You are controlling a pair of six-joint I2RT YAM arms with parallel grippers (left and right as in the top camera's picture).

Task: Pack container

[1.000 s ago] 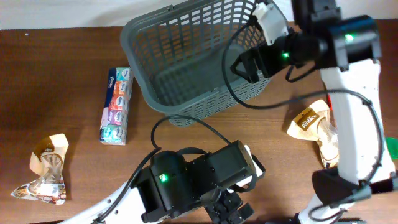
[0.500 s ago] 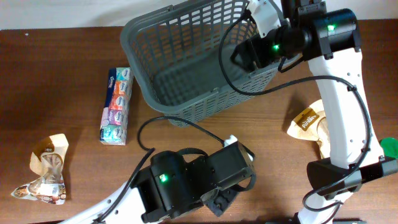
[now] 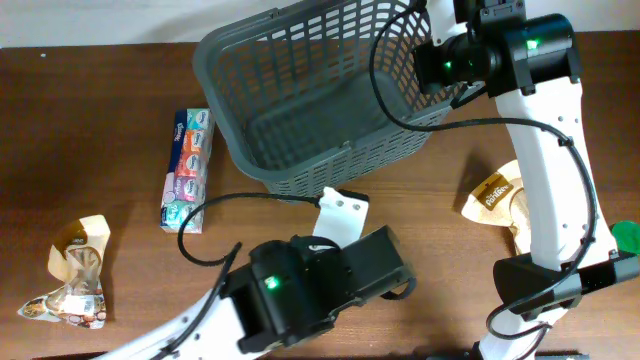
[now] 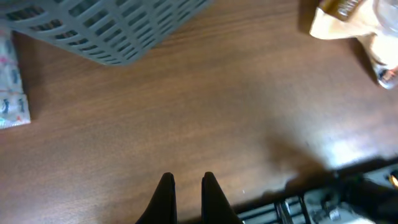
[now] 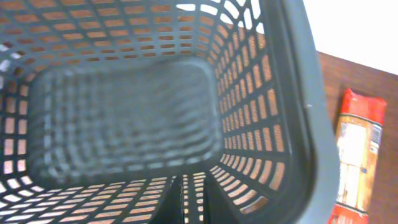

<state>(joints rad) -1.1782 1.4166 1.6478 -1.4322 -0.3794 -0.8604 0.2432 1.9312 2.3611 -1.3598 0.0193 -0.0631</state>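
The container, a large dark grey lattice basket, stands empty at the back centre of the table. In the right wrist view I look down into the container. My right gripper is over its right wall, fingers almost together with nothing in them. In the overhead view the right wrist hangs above the basket's right rim. In the left wrist view my left gripper is shut and empty above bare wood, in front of the container.
A pack of tissues lies left of the basket. Snack bags lie at the front left and at the right. A red packet lies beyond the basket's right rim. The left arm fills the front centre.
Both grippers went from open to shut. The right gripper moved back and slightly right, staying above the basket's right side. The left wrist swung up from the front edge toward the basket.
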